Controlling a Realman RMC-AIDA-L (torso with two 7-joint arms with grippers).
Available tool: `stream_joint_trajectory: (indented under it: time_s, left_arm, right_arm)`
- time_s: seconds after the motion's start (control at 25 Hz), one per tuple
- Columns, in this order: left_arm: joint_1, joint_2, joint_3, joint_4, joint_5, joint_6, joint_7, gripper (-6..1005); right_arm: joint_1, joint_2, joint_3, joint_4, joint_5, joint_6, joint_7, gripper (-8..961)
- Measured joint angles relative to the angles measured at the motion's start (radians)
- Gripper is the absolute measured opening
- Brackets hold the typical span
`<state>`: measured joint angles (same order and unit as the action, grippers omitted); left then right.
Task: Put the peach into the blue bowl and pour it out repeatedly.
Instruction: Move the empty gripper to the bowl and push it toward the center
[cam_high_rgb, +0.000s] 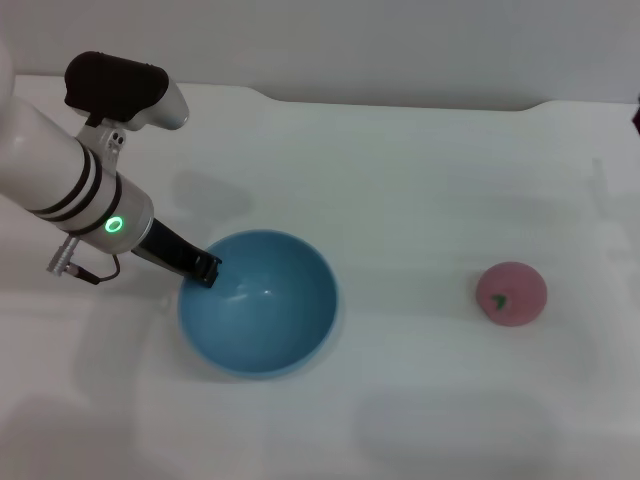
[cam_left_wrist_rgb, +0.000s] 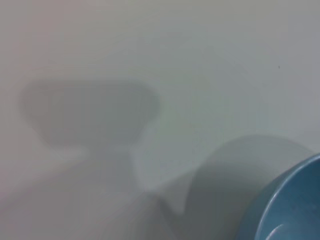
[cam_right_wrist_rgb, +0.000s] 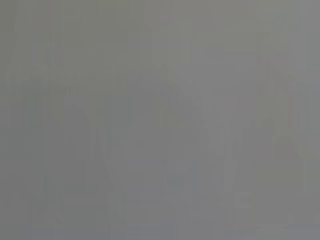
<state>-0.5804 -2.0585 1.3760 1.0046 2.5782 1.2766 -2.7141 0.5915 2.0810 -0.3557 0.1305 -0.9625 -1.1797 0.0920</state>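
The blue bowl stands upright and empty on the white table, left of the middle. My left gripper reaches down from the left, and its black fingers are clamped on the bowl's left rim. The left wrist view shows a part of the bowl's rim and its shadow on the table. The peach lies on the table far to the right, apart from the bowl, with its green leaf mark facing up. My right gripper is out of view, and the right wrist view shows only a plain grey surface.
The white table runs back to a pale wall. A dark object just shows at the right edge.
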Motion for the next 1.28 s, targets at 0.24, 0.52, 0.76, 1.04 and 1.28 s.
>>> stream_joint_trajectory:
  time_s: [0.24, 0.52, 0.76, 1.04, 1.28]
  left_arm:
    - [0.000, 0.001, 0.000, 0.000, 0.001, -0.001, 0.000, 23]
    - [-0.001, 0.002, 0.000, 0.001, 0.000, -0.009, 0.002, -1]
    - [-0.006, 0.000, 0.000, 0.003, -0.001, -0.011, 0.002, -1]
    - [-0.004, 0.000, -0.004, 0.012, -0.003, -0.026, 0.002, -2]
    - [-0.015, 0.001, -0.006, 0.012, -0.004, -0.035, 0.002, -2]
  right_arm:
    - [0.050, -0.005, -0.018, -0.016, -0.059, 0.009, 0.287, 677]
    - [0.083, -0.014, -0.049, -0.259, -0.325, 0.085, 0.965, 677]
    - [0.084, -0.018, -0.188, -0.510, -0.630, 0.126, 1.562, 677]
    - [0.107, -0.035, -0.284, -0.748, -1.148, 0.071, 2.035, 677]
    - [0.221, -0.052, -0.300, -0.796, -1.611, -0.132, 2.225, 677]
